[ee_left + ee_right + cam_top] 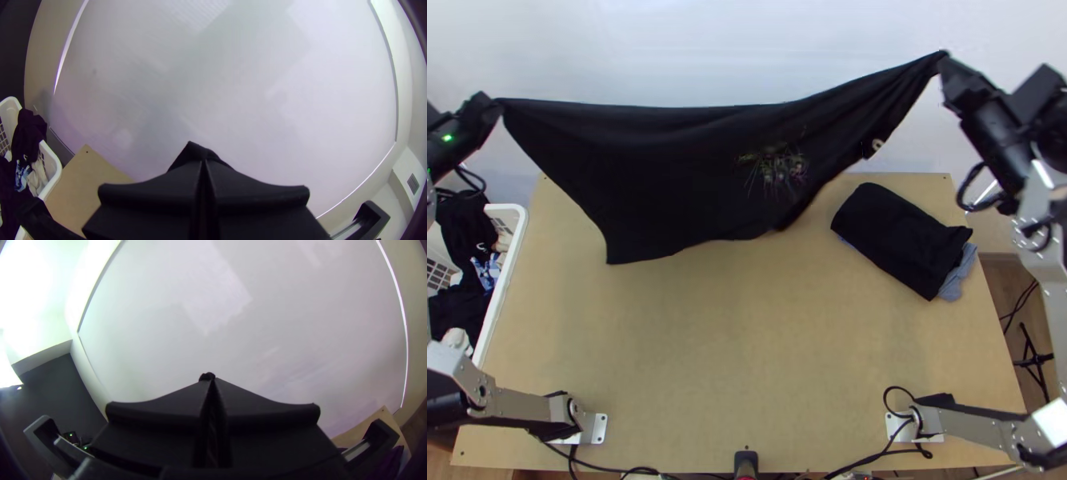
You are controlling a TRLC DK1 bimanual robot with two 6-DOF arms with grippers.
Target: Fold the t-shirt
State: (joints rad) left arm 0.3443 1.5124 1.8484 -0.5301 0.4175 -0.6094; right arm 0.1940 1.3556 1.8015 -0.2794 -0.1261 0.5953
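A black t-shirt (pixel 667 176) with a small printed pattern hangs stretched between both grippers in the top view, its lower edge over the far part of the table. My left gripper (pixel 494 102) is shut on one upper corner at the left; my right gripper (pixel 944 61) is shut on the other corner, held higher at the right. In the left wrist view a bit of black cloth (pixel 194 152) pokes out past the left gripper (pixel 203 162). A small dark tip of cloth (pixel 207 376) stands at the closed right gripper (pixel 213 381).
A folded black garment (pixel 899 232) lies with blue-grey cloth beneath it at the table's right. A white basket (pixel 505 272) holding clothes stands beside the table's left edge. Bare wood (pixel 747 344) stretches across the table's middle and near part. A pale wall rises behind.
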